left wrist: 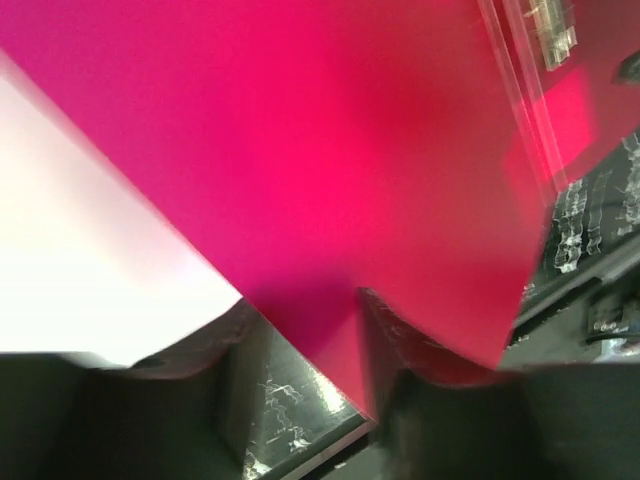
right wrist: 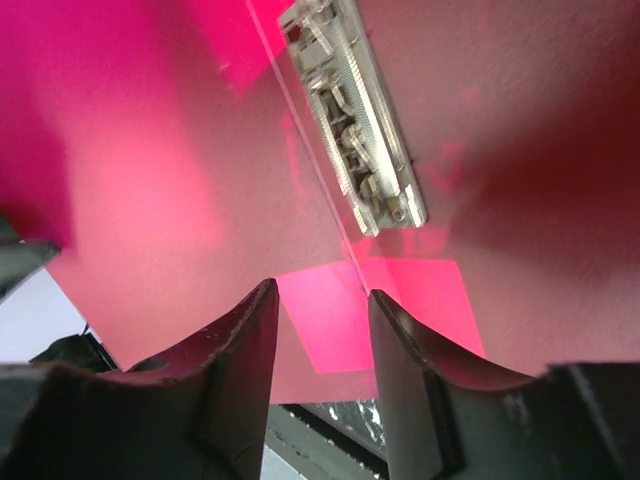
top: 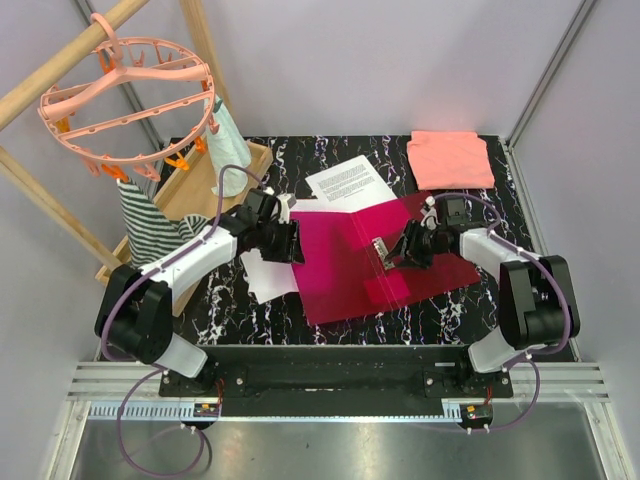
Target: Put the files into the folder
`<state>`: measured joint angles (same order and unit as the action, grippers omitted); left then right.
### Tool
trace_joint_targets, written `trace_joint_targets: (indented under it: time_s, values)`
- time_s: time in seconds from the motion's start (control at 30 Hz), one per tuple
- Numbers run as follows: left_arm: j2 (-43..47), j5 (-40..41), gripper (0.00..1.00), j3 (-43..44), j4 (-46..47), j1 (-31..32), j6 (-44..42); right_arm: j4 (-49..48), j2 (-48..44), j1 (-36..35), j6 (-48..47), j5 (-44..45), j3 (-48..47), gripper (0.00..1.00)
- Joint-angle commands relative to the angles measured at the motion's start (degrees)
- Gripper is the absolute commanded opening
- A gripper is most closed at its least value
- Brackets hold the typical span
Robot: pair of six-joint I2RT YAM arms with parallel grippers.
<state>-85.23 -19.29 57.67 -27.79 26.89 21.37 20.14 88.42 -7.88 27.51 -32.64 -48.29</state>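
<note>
- Lying open across the middle of the desk (top: 455, 312), the folder (top: 350, 275) has its metal clip (top: 381, 250) exposed. Of the files, one printed sheet (top: 350, 182) sits just behind it toward the far edge. A plain white sheet (top: 262, 278) pokes out from under the folder's left cover.
- The left claw (top: 290, 240) is at the folder's left edge with its jaws apart and clamped on nothing. If it closes there it may pinch cover and white sheet together, creasing the paper or dragging the whole folder toward the left edge.
- The right claw (top: 397, 250) hovers just beside the clip, jaws partly spread and empty. Pressing down off-centre could skid the folder or miss the clip lever, leaving the clip shut against the papers.
- Neither sheet is inside yet. Thin paper flat on the desk gives little to catch, so a claw may slide over it or buckle it.
- The pink cloth (top: 450, 158) in the far right corner is well apart and looks unlikely to interfere.
</note>
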Motion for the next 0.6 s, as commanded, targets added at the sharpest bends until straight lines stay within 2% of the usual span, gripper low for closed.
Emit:
trace_joint_targets:
  time_s: [0.0, 0.1, 0.2, 0.33, 0.4, 0.43, 0.47, 0.53, 0.57]
  values:
    - [1.8, 5.1, 0.58, 0.7, -4.4, -0.1, -3.7, -3.6, 3.1, 0.0, -1.5, -0.7, -2.5, 0.48]
    - [4.4, 4.0, 0.70, 2.6, -6.9, -0.1, -5.8, -3.5, 5.9, 0.0, -2.5, -0.4, -3.6, 0.42]
    - [8.5, 5.0, 0.75, 6.4, -10.6, -0.1, -7.8, -3.8, 7.8, 0.0, -2.8, -0.7, -4.2, 0.37]
    - [13.2, 3.7, 0.75, 14.5, -12.2, -0.1, -7.2, -4.1, 5.6, -0.9, -2.5, -0.1, -3.9, 0.36]
    - [14.3, -1.6, 0.73, 16.5, -8.8, 0.0, -5.0, -4.8, 4.8, -1.2, -1.4, -0.5, -3.0, 0.41]
    - [14.4, -3.9, 0.71, 16.6, -6.1, 0.0, -1.1, -5.2, 4.5, -1.3, -1.1, -0.9, -2.9, 0.43]
    - [14.2, -8.6, 0.70, 15.9, 2.0, 0.3, 1.6, -5.9, 4.4, -1.3, -0.6, -1.4, -2.7, 0.45]
    - [11.0, -13.0, 0.68, 14.4, 10.9, 1.3, 10.0, -6.4, 4.6, -1.3, -0.5, -1.2, -2.5, 0.47]
    - [8.7, -15.9, 0.62, 15.3, 14.7, 2.8, 12.0, -6.3, 4.8, -1.3, -0.8, -1.0, -2.6, 0.47]
